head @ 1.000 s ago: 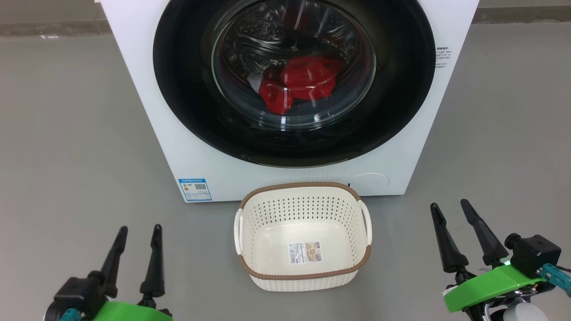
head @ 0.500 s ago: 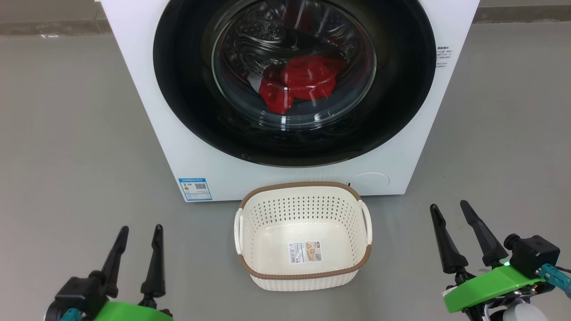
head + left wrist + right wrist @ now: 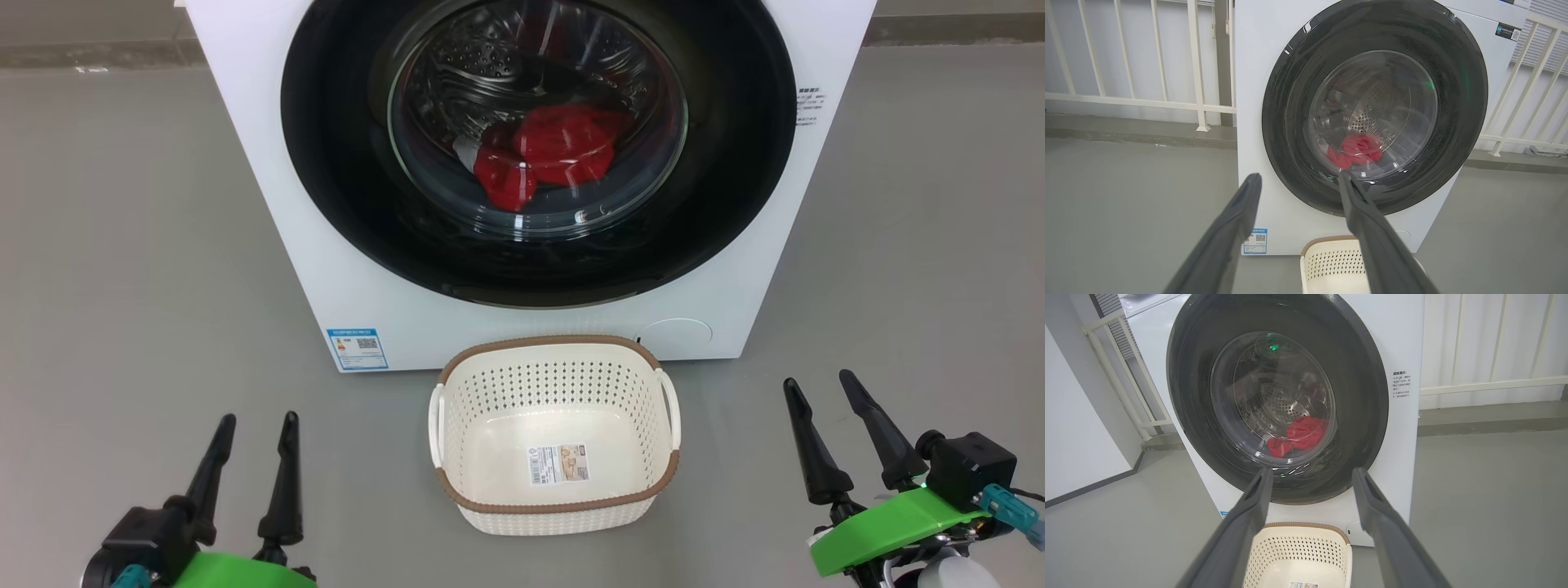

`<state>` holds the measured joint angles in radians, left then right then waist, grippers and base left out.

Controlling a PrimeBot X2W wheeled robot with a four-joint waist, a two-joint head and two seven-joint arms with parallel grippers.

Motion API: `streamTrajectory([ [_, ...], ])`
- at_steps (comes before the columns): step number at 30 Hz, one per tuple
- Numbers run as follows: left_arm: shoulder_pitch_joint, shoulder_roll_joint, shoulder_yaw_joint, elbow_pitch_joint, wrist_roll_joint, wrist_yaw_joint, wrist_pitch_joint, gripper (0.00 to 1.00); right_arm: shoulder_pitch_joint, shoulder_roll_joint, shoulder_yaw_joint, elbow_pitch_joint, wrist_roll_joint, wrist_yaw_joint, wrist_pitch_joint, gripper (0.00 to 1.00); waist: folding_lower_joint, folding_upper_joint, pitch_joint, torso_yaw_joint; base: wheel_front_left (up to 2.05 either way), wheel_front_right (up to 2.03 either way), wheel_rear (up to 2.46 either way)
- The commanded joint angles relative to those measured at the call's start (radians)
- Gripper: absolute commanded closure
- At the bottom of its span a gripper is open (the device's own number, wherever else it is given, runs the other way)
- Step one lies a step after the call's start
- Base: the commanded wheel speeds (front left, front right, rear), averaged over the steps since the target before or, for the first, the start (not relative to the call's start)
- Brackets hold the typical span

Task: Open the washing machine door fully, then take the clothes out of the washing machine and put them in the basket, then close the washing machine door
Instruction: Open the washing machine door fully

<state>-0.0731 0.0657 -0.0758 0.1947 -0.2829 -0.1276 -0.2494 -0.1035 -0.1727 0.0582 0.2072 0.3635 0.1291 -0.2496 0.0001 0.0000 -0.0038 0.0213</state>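
Observation:
The white washing machine (image 3: pixel 269 212) stands ahead on the floor. Its round black door (image 3: pixel 343 188) is shut against the front. Through the glass bowl I see the red clothes (image 3: pixel 555 151) lying low in the steel drum; they also show in the wrist views as red clothes (image 3: pixel 1357 149) and red clothes (image 3: pixel 1298 435). The cream basket (image 3: pixel 555 506) sits empty on the floor just in front of the machine. My left gripper (image 3: pixel 255 420) is open at the lower left, and my right gripper (image 3: pixel 818 381) is open at the lower right, both well short of the machine.
A white railing (image 3: pixel 1147 102) runs behind the machine on both sides, above a low kerb (image 3: pixel 1135 136). A white wall (image 3: pixel 1077 437) stands to one side. Grey floor (image 3: pixel 122 286) spreads left and right of the machine.
My right gripper has stayed in about the same place in the head view. The left gripper, door, clothes and basket are as before.

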Motion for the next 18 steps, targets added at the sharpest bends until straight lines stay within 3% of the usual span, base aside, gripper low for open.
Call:
streamTrajectory([
  [1,-0.045,0.020,0.029,-0.025,0.007,-0.003,-0.012,0.00,-0.039,-0.009,0.025,-0.021,-0.004,0.002,-0.012,0.00,-0.0001,0.0000,0.000,0.000,0.00,0.00,0.00],
  [10,-0.048,0.029,0.018,-0.011,-0.010,-0.003,-0.012,0.00,-0.041,-0.008,0.024,-0.021,0.001,0.002,-0.012,0.00,-0.0001,0.0000,0.002,0.000,0.15,0.15,-0.31],
  [18,-0.048,0.032,0.019,-0.011,-0.007,-0.003,-0.012,0.00,-0.041,-0.006,0.022,-0.022,0.002,0.002,-0.012,0.00,-0.0001,0.0000,0.002,-0.001,0.77,0.77,-1.53],
])
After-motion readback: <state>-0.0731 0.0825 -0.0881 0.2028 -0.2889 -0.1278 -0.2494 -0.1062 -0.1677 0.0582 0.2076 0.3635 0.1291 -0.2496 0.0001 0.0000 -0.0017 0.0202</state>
